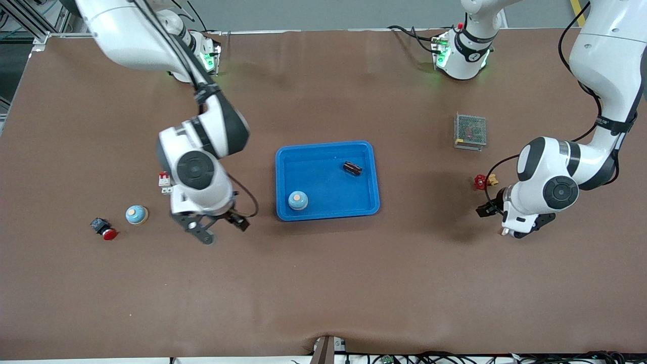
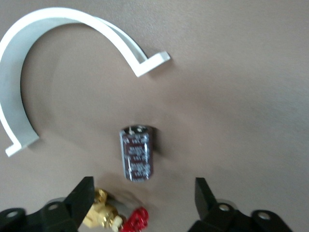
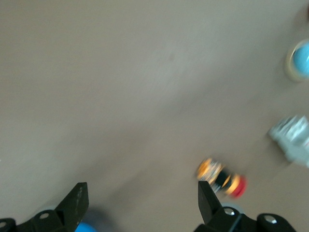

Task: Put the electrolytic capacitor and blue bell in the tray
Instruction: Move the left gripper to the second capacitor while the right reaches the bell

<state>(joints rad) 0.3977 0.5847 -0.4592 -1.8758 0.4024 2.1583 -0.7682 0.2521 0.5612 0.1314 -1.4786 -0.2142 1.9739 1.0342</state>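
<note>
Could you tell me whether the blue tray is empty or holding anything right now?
Not empty: the tray holds a blue bell and a dark capacitor.

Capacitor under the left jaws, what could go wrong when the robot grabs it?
The capacitor lies on its side between the left gripper's open jaws, so it might roll or squirt out. The valve sits close to one jaw and could get caught too. The right gripper hangs open over the table beside the tray, near a bell.
</note>
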